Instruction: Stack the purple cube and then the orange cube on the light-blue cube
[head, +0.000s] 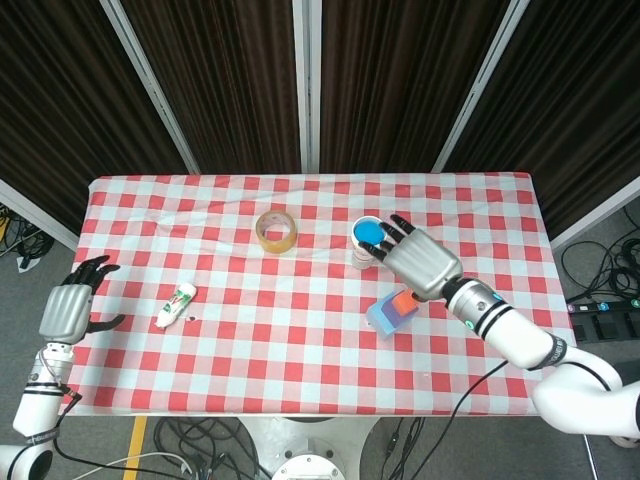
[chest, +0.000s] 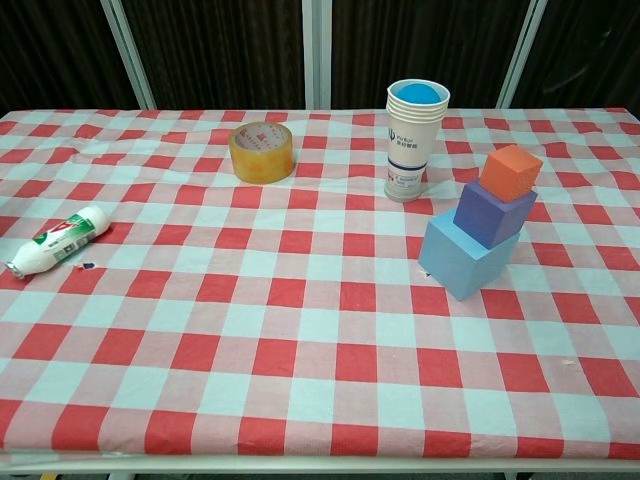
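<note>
The fingers of the right hand are seen spread apart and extended, with nothing held between them; in the head view they reach over the rim of the stack of paper cups, and the hand is raised above the table, apart from the cubes. The right hand is shown only in the head view. The fingers of the left hand are likewise parted and empty, and the hand is held off the left edge of the table, near the white squeeze bottle but not touching it.

The three cubes are found stacked on the right part of the red-and-white checked tablecloth. The light-blue cube is set on the cloth, the purple cube rests on top of it, and the orange cube rests on top of the purple one. Each upper cube is placed toward the rear right of the one beneath, so that the tower is stepped rather than flush. In the head view the orange top and parts of the purple and light-blue cubes are visible beside the right hand's wrist.

The paper cups are stood upright just left of and behind the stack, blue inside. A roll of yellowish packing tape lies flat further left, and the squeeze bottle lies on its side near the left edge.
</note>
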